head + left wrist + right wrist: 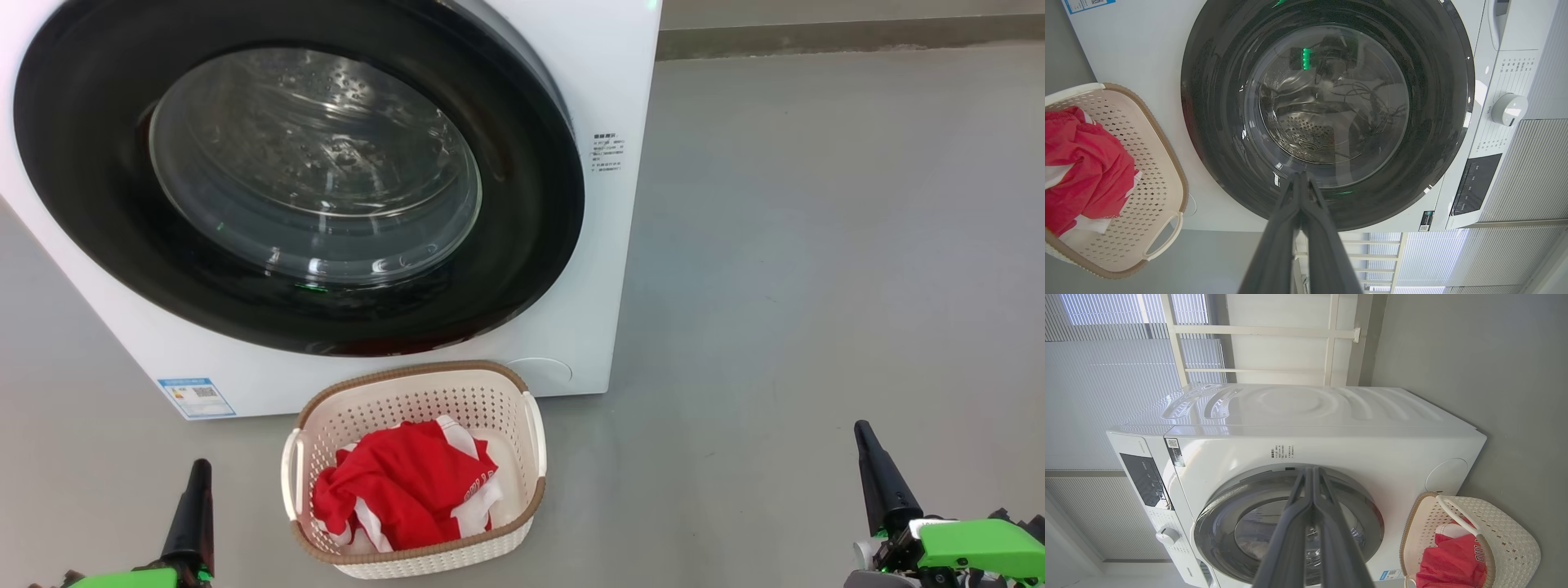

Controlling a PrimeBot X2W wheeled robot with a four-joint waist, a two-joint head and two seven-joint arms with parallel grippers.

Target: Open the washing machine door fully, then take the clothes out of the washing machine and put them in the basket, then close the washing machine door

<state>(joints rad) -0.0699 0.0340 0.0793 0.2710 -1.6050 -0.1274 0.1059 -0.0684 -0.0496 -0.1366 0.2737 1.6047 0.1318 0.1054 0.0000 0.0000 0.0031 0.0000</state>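
The washing machine (608, 106) is a white front-loader, and its washing machine door (314, 163), black-rimmed with a glass bowl, lies shut against the front. Bare drum steel shows through the glass of the door (1327, 102). On the floor in front stands the cream basket (408, 392) with the red and white clothes (404, 482) piled inside. Low at the left, my left gripper (198, 469) is shut and holds nothing, well short of the basket. My right gripper (862, 433) is also shut and holds nothing, far right of the basket. Both wrist views show the fingers pressed together: left gripper (1300, 175), right gripper (1312, 470).
Bare grey floor (816, 245) stretches to the right of the machine up to a wall skirting (849, 37). The control panel with a white knob (1508, 108) sits above the door. Window blinds (1106, 375) hang behind the machine.
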